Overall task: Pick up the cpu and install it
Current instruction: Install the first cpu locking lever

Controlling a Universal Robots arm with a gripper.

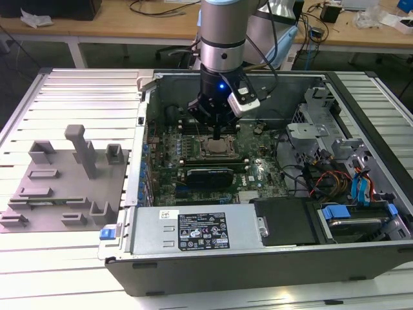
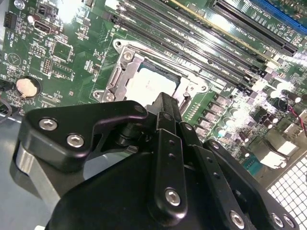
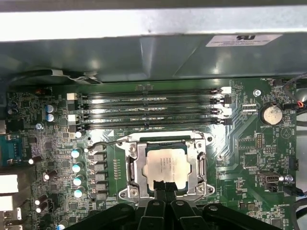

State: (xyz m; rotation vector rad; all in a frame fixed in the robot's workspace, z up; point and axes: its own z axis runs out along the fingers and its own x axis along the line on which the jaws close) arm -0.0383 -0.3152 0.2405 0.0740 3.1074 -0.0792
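Note:
The cpu, a small square chip with a pale silver top, lies flat inside the metal socket frame on the green motherboard. In the exterior view it sits at the middle of the open computer case, just under my gripper. My gripper hangs straight down over the socket, its two black fingertips pressed together at one edge of the cpu. Nothing is held between them. The gripper body hides part of the chip in the second wrist view.
The case lies open on a slatted table. A long black expansion card and a power supply sit near the socket. Memory slots run beside it. Drive cages and cables fill the exterior view's right. A grey plate with upright blocks lies at its left.

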